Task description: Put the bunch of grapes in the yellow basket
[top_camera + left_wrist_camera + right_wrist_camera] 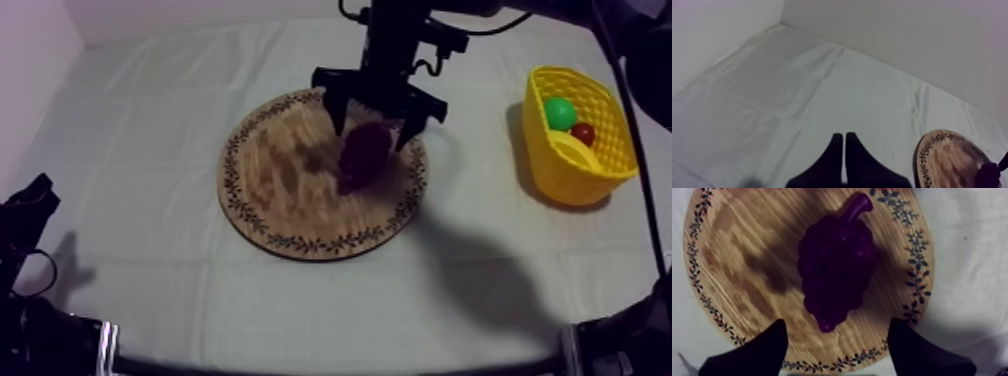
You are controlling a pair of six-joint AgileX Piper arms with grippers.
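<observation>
A dark purple bunch of grapes (363, 155) lies on the right half of the round wooden board (280, 180). My right gripper (375, 125) hangs open just above it, one finger to each side of the bunch's far end. In the right wrist view the grapes (836, 273) lie between and beyond my two spread fingertips (767, 343), stem pointing away, on the board (737, 263). The yellow basket (590, 165) stands at the right of the table. My left gripper (844, 142) points over bare cloth, fingers together as a narrow wedge; the board's edge (947, 160) and the grapes (988, 175) show beyond it.
Inside the basket lie a green round fruit (559, 112), a small red fruit (583, 133) and a yellow piece (572, 147). My left arm (25, 215) rests low at the table's left side. Open cloth stretches between board and basket.
</observation>
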